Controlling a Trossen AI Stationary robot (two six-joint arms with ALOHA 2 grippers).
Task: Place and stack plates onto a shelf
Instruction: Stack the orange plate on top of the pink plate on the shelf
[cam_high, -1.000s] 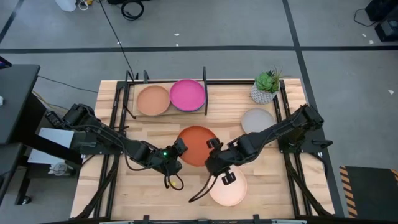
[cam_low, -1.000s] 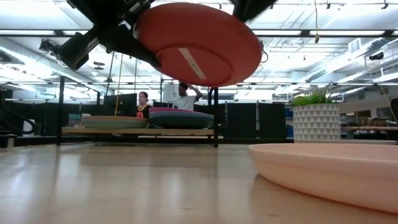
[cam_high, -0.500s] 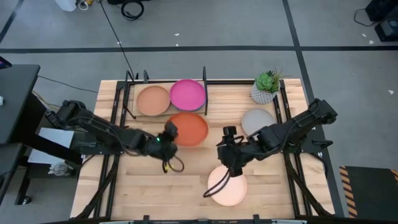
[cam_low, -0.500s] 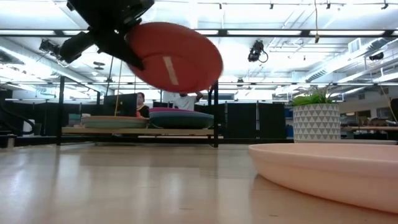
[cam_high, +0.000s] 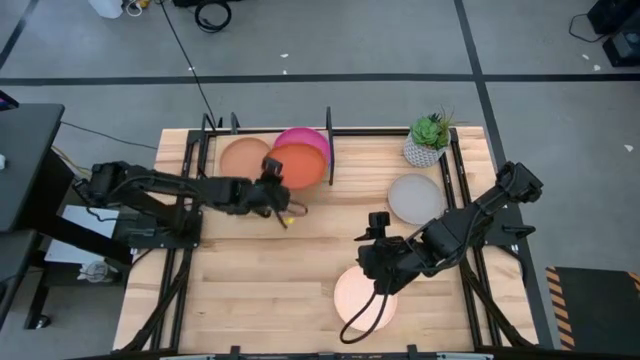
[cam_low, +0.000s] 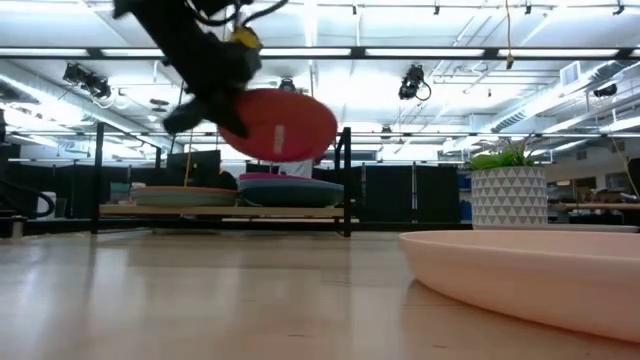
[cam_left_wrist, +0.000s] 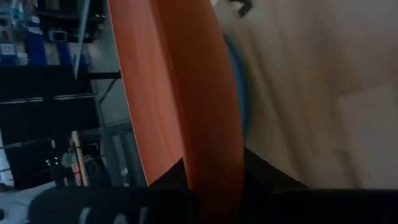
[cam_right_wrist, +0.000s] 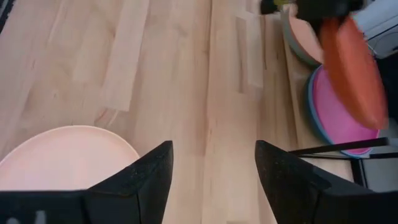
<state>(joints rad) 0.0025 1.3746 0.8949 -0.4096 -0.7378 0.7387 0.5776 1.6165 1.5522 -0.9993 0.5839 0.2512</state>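
Note:
My left gripper (cam_high: 272, 192) is shut on the orange-red plate (cam_high: 301, 165) and holds it in the air over the shelf (cam_high: 214, 184), above the magenta plate (cam_high: 312, 138) and beside the tan plate (cam_high: 243, 160). In the low view the orange-red plate (cam_low: 285, 125) hangs tilted above the two stacks on the shelf board (cam_low: 220, 211). My right gripper (cam_high: 366, 250) is open and empty just beyond the far edge of the cream plate (cam_high: 365, 298), which lies flat on the table. The grey plate (cam_high: 415, 197) lies flat at the right. My left gripper pinches the orange-red plate's rim (cam_left_wrist: 211, 165) between its two fingers, at the plate's near left edge. The fingers come from the table's left, slanting toward the far side. The plate is lifted clear and tilted.
A white pot with a green plant (cam_high: 428, 140) stands at the far right corner. Black upright rods (cam_high: 329, 145) frame the shelf. The magenta plate rests on a darker plate (cam_low: 290, 192). People show in the room behind the shelf (cam_low: 296, 158).
My left gripper has carried the orange-red plate from the table's middle toward the far edge, to above the shelf, and the plate has tipped more steeply. My right gripper has risen a little, just beyond the far edge of the cream plate.

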